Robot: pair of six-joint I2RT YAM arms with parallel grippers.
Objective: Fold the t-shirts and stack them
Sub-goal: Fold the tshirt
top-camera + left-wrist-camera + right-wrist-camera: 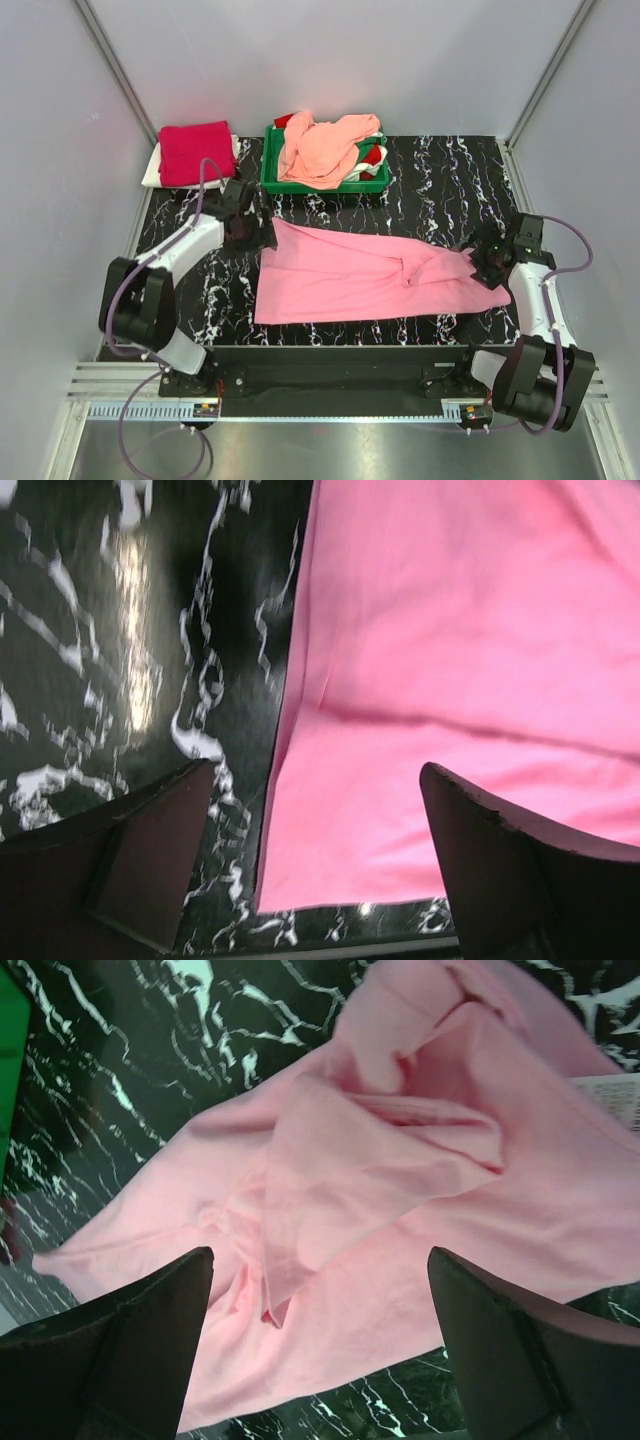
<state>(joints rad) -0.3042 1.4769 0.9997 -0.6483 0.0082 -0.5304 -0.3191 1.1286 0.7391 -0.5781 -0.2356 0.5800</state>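
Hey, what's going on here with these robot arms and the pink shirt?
The pink t-shirt lies partly folded on the table, rumpled at its right end. The left gripper is open at its left end, the right gripper open over the rumpled end; neither holds it. A folded crimson shirt sits far left; a peach shirt waits in the green tray.

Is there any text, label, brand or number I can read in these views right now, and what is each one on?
The white label on the pink t-shirt: faint print, too small and blurred to read.
No other writing, numbers or signs show in any view.
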